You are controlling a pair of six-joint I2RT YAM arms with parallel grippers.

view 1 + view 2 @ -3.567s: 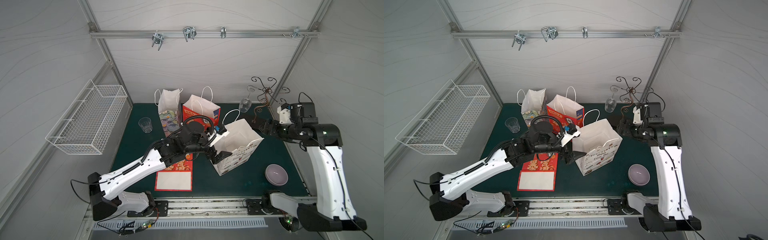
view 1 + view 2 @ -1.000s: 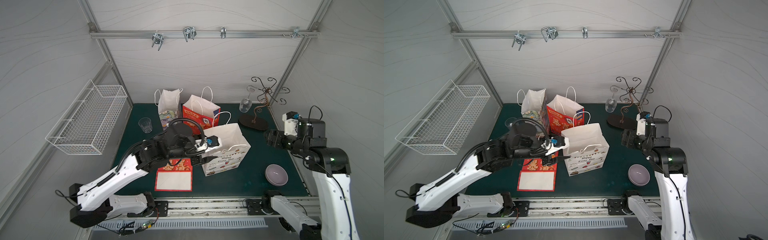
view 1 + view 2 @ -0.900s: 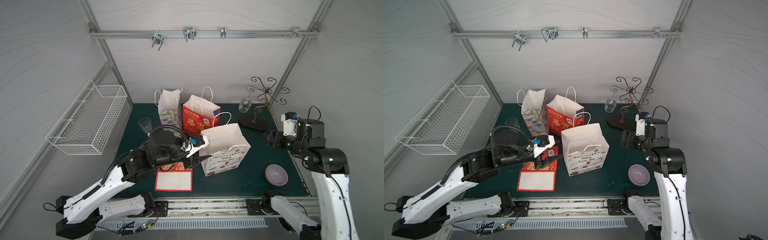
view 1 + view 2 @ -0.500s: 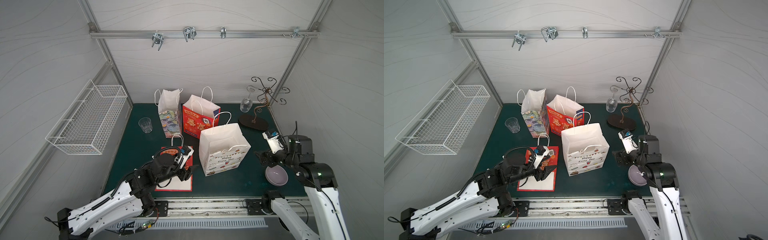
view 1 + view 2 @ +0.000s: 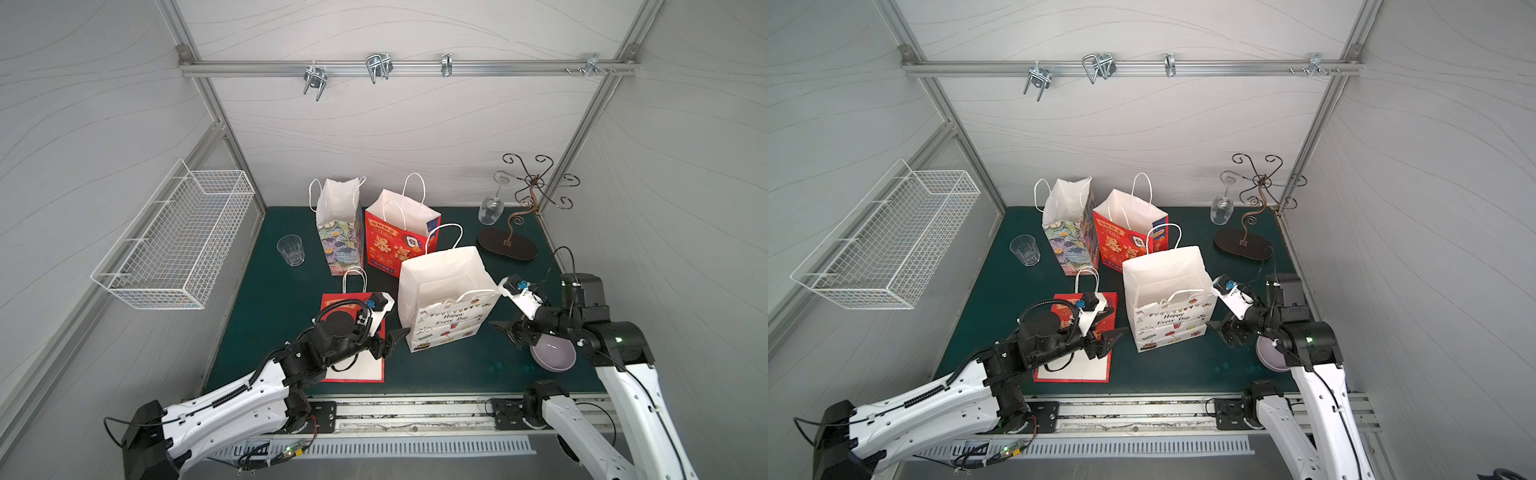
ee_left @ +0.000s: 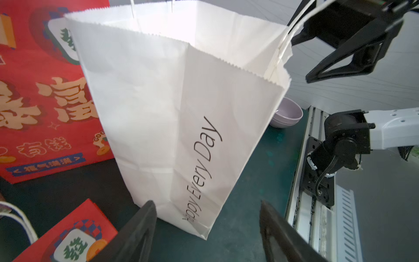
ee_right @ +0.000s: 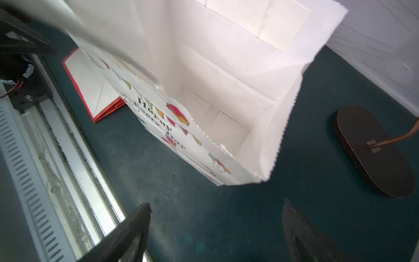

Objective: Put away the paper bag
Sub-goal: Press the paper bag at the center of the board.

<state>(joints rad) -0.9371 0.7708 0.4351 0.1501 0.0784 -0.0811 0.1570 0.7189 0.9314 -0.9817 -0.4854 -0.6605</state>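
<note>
Green mat (image 5: 266, 316) covers the table. Closest to the front rail, a flat red bag (image 5: 365, 372) lies under the left arm. Next comes the left gripper (image 5: 390, 343), jaws wide apart and holding nothing. Its tip sits right by the bottom left corner of the white paper bag (image 5: 444, 307). It may be touching, but I cannot tell. That bag stands tall and open in the middle of the mat, with its wide side facing the front. On its other side hangs the right gripper (image 5: 507, 334), also spread open and empty, over a purple bowl (image 5: 555, 357). So the bag is between both, and the left one looks nearer. Farther back stand a red bag (image 5: 395, 245) and a flowery bag (image 5: 338, 237).
</note>
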